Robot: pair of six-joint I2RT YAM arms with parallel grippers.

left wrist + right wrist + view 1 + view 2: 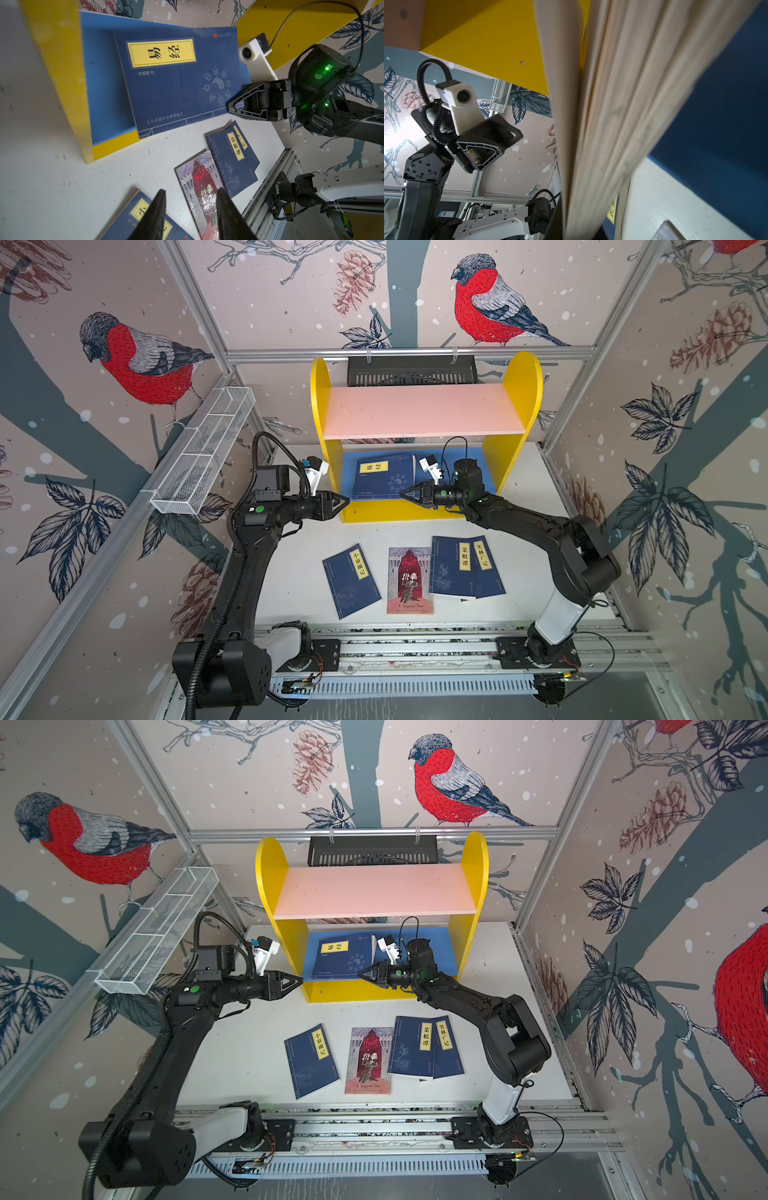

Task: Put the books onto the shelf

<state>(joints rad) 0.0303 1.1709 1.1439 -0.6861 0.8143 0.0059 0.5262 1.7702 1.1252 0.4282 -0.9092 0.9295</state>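
Worktop (299, 556) before shelf (424, 412): right gripper (405, 494) fingers clamped on navy book (384, 479), seating it inside; left gripper (345, 502) fingers apart, empty

Navy books (351, 581) are yellow-labelled and the shelf (524, 406) is yellow, pink, blue
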